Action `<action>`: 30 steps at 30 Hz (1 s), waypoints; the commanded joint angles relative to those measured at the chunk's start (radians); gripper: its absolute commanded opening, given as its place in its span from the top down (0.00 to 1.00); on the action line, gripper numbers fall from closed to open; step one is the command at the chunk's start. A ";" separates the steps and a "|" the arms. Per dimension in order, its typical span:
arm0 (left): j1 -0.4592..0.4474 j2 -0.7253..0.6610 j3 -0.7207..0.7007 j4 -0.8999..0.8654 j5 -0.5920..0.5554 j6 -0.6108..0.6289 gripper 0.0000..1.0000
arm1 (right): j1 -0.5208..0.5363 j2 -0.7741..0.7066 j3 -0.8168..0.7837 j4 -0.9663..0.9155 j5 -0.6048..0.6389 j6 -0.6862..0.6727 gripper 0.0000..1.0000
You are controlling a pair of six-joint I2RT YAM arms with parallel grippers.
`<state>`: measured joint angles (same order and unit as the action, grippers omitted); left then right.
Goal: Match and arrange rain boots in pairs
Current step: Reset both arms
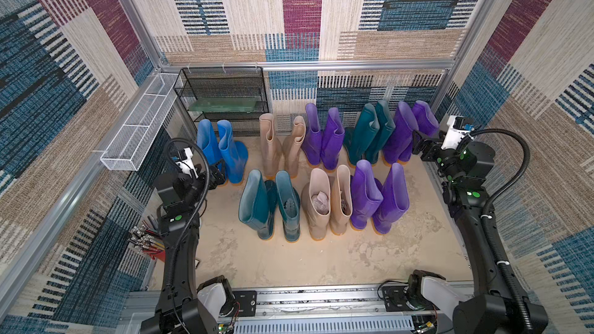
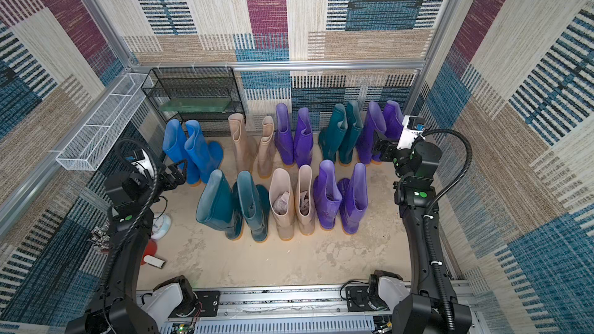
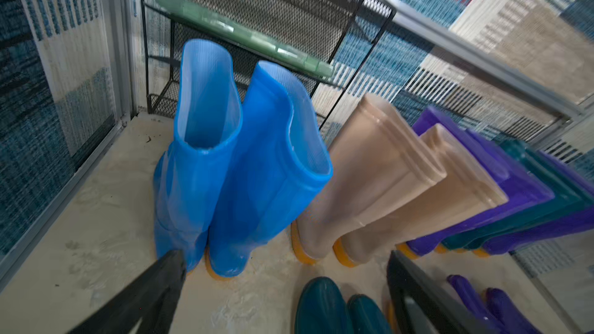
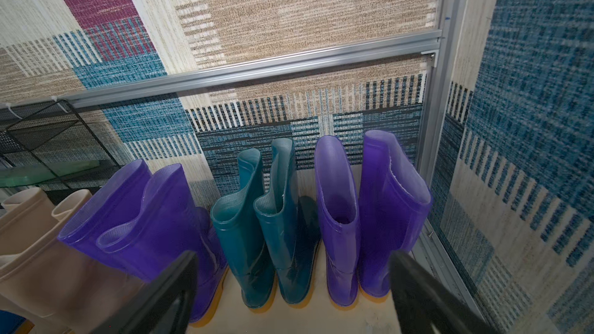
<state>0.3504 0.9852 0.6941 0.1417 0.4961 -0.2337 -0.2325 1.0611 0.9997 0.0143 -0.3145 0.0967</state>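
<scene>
The rain boots stand upright in pairs in two rows on the sandy floor. The back row holds a blue pair, a beige pair, a purple pair, a teal pair and another purple pair. In front stand a teal pair, a beige pair and a purple pair. My left gripper hangs open just before the blue pair, holding nothing. My right gripper is open and empty, facing the teal pair and the corner purple pair.
A black mesh shelf rack with a green tray stands at the back left. A white mesh basket hangs on the left wall. Pens and small items lie by the left arm's base. Bare floor lies before the front row.
</scene>
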 commanded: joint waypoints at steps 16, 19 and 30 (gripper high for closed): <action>-0.189 -0.031 -0.381 0.368 -0.366 0.181 0.01 | -0.015 -0.026 -0.076 0.083 -0.020 -0.023 0.05; -0.189 0.020 -0.419 0.444 -0.368 0.179 0.01 | -0.016 -0.022 -0.075 0.082 -0.027 -0.020 0.05; -0.189 0.186 -0.457 0.610 -0.348 0.176 0.00 | -0.009 -0.014 -0.079 0.072 -0.050 -0.005 0.05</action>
<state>0.1616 1.1599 0.2390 0.6678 0.1383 -0.0834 -0.2440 1.0447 0.9176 0.0624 -0.3565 0.0822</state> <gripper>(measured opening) 0.994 0.952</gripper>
